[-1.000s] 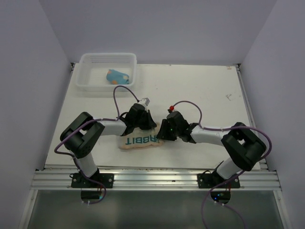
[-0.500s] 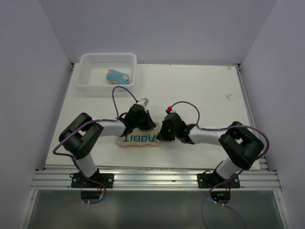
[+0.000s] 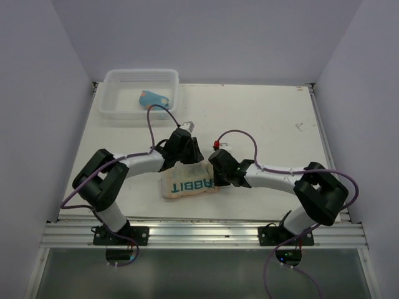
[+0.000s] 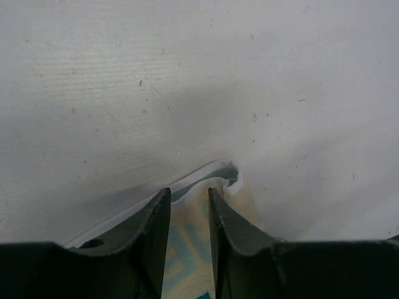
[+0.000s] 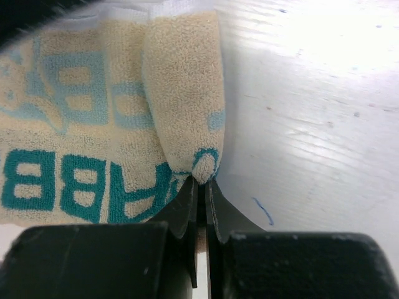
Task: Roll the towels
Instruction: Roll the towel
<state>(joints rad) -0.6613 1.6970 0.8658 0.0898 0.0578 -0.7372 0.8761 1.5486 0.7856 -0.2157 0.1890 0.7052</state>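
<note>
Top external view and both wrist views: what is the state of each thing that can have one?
cream towel: on the table, partly folded, one fold pinched up.
blue towel: bunched up, lying in the basket.
basket: upright, holding the blue towel.
left claw: slightly open, over the cream towel's edge.
right claw: shut on a fold of the cream towel.

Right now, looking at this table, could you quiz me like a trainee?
1. True or false: the right gripper is shut on a fold of the cream RABBIT towel.
2. Where is the light blue towel? A in the white basket; B draped over an arm; C under the cream towel.
3. Fill in: the left gripper has its jaws ___.
Key: 1 true; 2 A; 3 open.
</note>
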